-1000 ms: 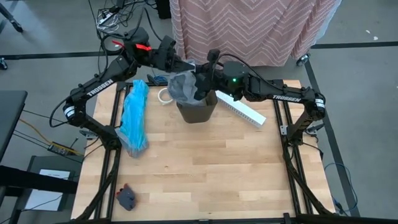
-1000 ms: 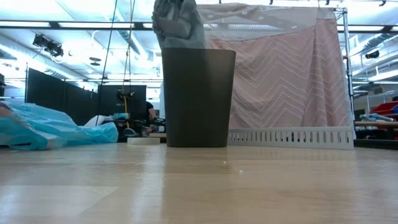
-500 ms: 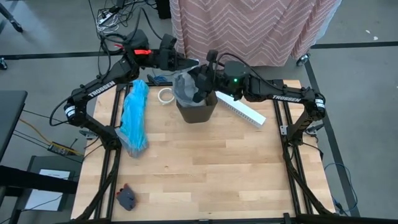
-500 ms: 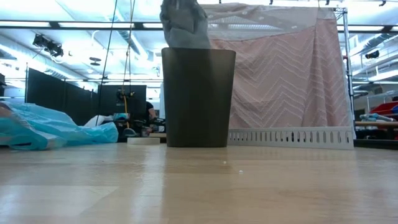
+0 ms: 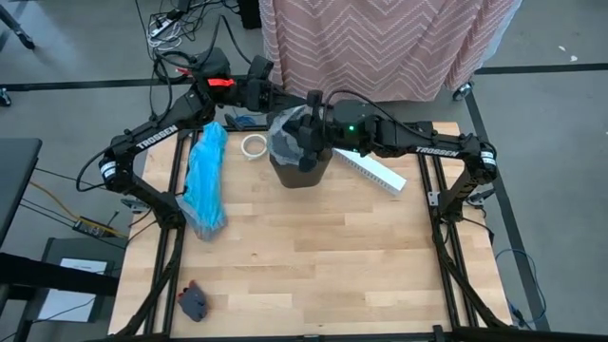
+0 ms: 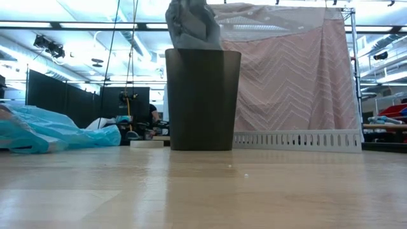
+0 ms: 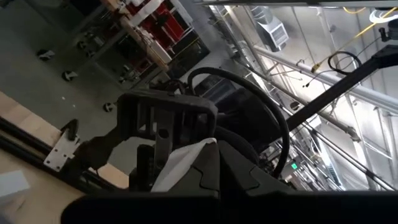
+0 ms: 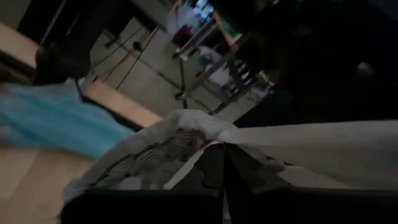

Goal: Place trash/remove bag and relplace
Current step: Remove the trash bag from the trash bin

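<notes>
Both grippers are up over the dark bin (image 5: 302,169), each pinched tight on the light grey bag (image 5: 285,133). The left gripper (image 5: 281,98) grips the bag's far edge, its fingers (image 7: 249,171) closed on a fold of the pale plastic. The right gripper (image 5: 306,123) faces it from the opposite side, just beside it, clamped on the near-side rim of the bag; its fingers (image 8: 214,171) hold a stretched white band of plastic. Between the two grippers the bag bulges above the bin's rim, its lower part inside the bin. The turquoise-blue bag (image 5: 204,176) lies crumpled on the table (image 5: 313,256), below and outboard of the left gripper. A white tape ring (image 5: 253,145) sits just under the left gripper. A long white box (image 5: 370,166) lies beneath the right arm
</notes>
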### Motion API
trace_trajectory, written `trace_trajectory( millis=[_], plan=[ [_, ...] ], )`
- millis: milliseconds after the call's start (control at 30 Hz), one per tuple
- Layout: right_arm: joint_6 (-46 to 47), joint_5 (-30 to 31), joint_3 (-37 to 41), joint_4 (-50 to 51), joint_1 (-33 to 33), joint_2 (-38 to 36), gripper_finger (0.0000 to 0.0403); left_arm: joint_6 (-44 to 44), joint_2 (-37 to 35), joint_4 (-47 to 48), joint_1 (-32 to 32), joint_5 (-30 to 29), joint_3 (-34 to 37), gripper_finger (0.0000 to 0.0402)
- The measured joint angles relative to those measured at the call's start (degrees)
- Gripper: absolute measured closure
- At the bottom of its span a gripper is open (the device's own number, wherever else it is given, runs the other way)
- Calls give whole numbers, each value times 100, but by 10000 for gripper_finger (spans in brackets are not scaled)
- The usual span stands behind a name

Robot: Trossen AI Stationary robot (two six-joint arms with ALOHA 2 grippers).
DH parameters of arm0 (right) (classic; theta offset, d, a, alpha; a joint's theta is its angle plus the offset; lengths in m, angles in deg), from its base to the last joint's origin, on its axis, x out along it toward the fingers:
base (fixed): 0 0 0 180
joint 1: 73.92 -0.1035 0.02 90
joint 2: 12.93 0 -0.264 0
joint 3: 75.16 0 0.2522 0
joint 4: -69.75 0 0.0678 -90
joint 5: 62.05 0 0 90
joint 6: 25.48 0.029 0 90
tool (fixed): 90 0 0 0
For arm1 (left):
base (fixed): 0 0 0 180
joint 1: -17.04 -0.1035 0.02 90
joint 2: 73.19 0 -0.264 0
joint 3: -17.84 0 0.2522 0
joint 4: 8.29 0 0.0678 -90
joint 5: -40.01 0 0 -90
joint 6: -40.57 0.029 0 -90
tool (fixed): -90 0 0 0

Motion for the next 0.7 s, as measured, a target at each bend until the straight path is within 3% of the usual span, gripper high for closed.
trace_trajectory(
  millis=[333,700],
  plan=[
    [131,-20,0,563,61,48,403,-198,1,-15,-88,146,0,401],
    [378,-118,-13,642,231,315,403,-952,0,-676,-196,561,-172,401]
  ],
)
